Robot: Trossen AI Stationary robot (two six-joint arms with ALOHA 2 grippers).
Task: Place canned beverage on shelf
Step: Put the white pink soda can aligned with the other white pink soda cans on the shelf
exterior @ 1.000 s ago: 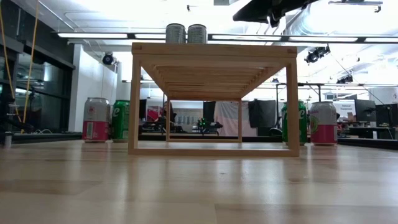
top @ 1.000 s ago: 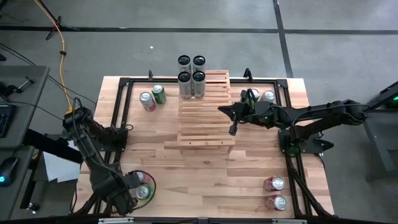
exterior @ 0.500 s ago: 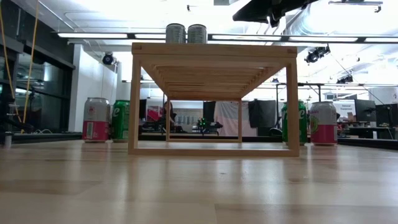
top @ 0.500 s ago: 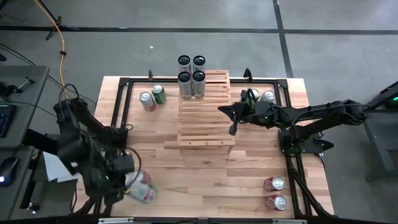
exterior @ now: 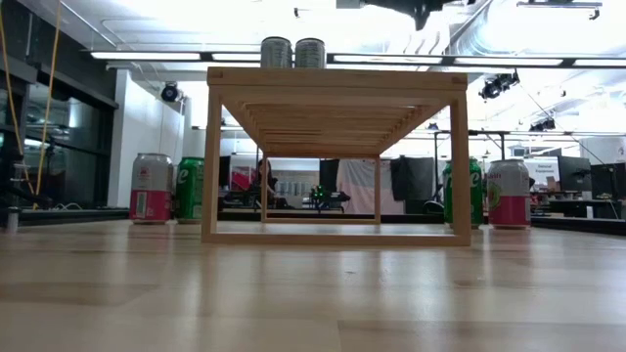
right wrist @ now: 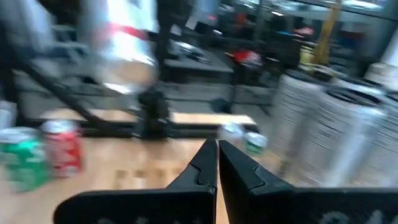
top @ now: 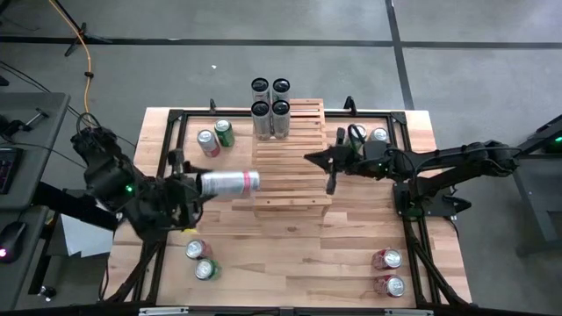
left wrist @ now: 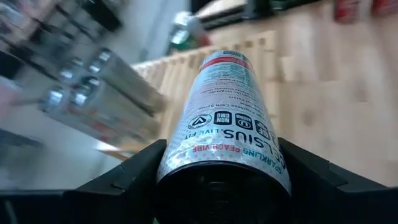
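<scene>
L gripper [top: 195, 186] pinching silver can [top: 230, 183] horizontal by shelf [top: 290, 167]; R gripper [top: 331, 183] pressed together above shelf.

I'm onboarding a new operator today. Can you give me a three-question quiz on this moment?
1. True or false: the left tool holds a silver can lying sideways.
2. How many tall cans stand on the shelf?
A. two B. four C. six
3. Fill in: the right tool, over the shelf's right edge, is ____.

Key: 1 true; 2 B; 3 shut.
</scene>
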